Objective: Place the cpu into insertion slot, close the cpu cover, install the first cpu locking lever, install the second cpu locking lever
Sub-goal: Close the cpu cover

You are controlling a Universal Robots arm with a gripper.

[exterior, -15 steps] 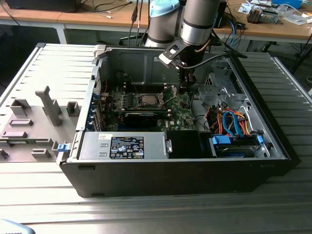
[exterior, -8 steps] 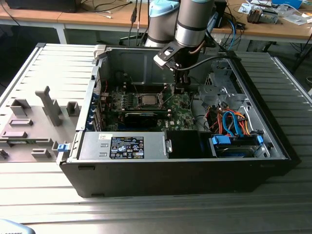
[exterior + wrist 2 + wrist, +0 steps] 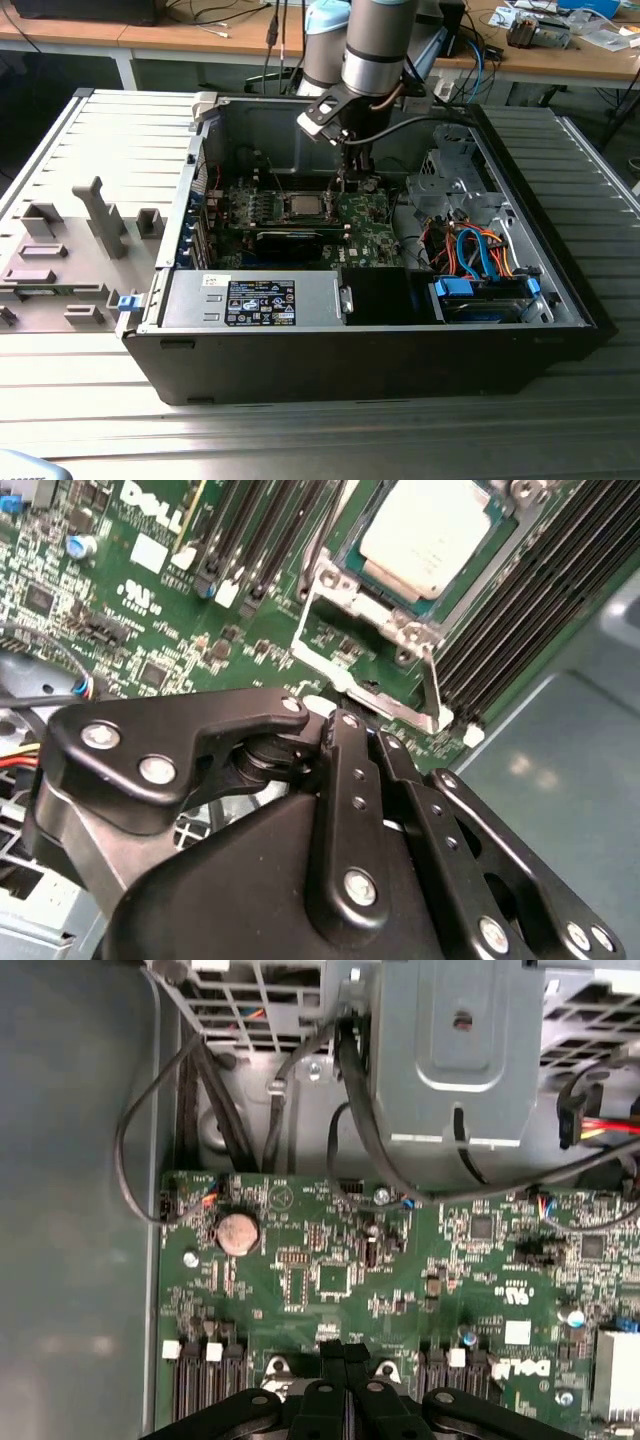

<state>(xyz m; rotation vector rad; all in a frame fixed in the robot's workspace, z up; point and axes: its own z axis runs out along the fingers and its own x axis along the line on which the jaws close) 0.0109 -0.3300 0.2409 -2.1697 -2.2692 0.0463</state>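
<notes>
My claw [image 3: 345,720] is pressed together, its tips low over the green motherboard [image 3: 330,1280]. The cpu [image 3: 425,540] lies seated in the insertion slot [image 3: 372,585], beside the open silvery cpu cover [image 3: 408,632], just beyond my tips and apart from them.

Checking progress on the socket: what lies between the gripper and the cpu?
In the second wrist view, the silvery edge of the cpu cover and a patch of green board lie between the gripper and the cpu.
</notes>
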